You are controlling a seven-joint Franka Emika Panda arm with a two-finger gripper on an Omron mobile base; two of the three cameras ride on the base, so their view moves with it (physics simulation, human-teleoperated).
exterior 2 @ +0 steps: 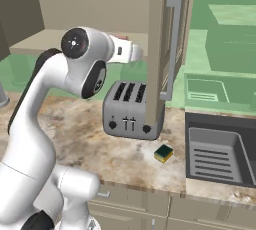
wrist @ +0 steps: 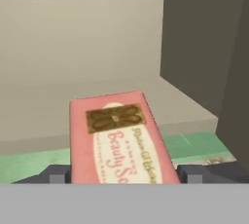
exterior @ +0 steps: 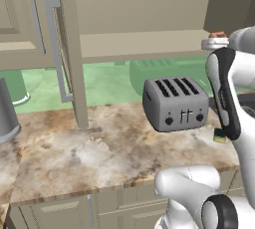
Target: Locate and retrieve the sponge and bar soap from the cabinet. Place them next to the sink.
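The pink bar soap (wrist: 121, 142), labelled in gold script, lies lengthwise between my fingertips. My gripper (wrist: 125, 173) is shut on it, one dark pad against each long side, just in front of the cabinet shelf (wrist: 112, 106). A sliver of the bar soap (exterior 2: 120, 37) shows above my wrist in the right base view. The yellow and green sponge (exterior 2: 163, 153) rests on the counter between the toaster and the sink (exterior 2: 215, 154). The same sponge (exterior: 219, 135) peeks out beside my forearm in the left base view.
A silver four-slot toaster (exterior: 175, 103) stands on the marble counter (exterior: 89, 153) under the cabinet. The open cabinet door (exterior 2: 157, 49) with its grey bar handle (exterior 2: 173, 49) hangs just right of my hand. A grey cylinder (exterior: 6, 113) stands at far left.
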